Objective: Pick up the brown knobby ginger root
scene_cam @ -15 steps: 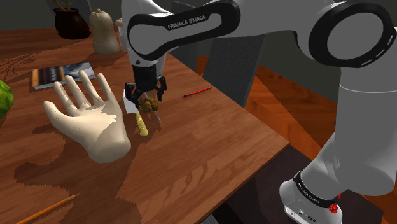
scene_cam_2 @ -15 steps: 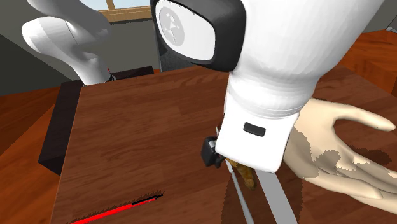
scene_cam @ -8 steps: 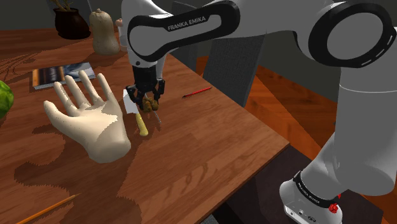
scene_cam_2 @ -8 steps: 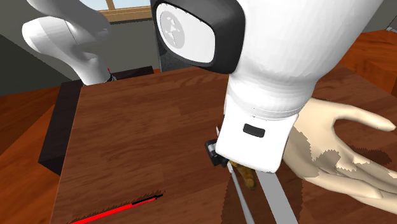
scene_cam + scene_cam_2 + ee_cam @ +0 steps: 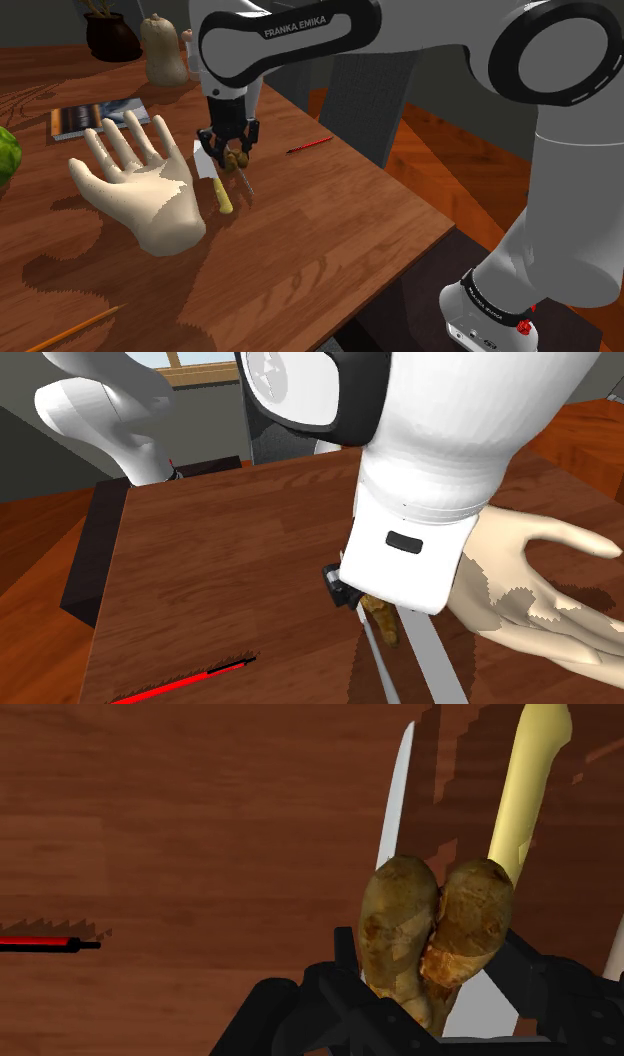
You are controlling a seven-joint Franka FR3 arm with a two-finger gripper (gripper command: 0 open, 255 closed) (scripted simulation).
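A brown knobby ginger root (image 5: 237, 158) hangs just above the wooden table (image 5: 300, 230), and my black gripper (image 5: 231, 156) is shut on it. From the wrist, two rounded lobes of the ginger (image 5: 435, 919) stick out beyond the gripper (image 5: 430, 968), clasped by a finger on each side. Beneath it on the table lies a knife with a white blade (image 5: 395, 799) and a yellow handle (image 5: 527, 784). In the second exterior view the white wrist hides most of the hand, and a bit of the ginger (image 5: 381, 620) peeks out below it.
A pale mannequin hand (image 5: 140, 190) lies close beside the knife (image 5: 224, 195). A red pencil (image 5: 310, 145) lies toward the table's edge. A squash (image 5: 163, 50), dark pot (image 5: 110, 35), book (image 5: 95, 118) and green melon (image 5: 5, 155) stand farther off. An orange pencil (image 5: 70, 330) lies near the front.
The fingers stood apart around the ginger, then closed on it. The hand has since risen a little with the ginger in it.
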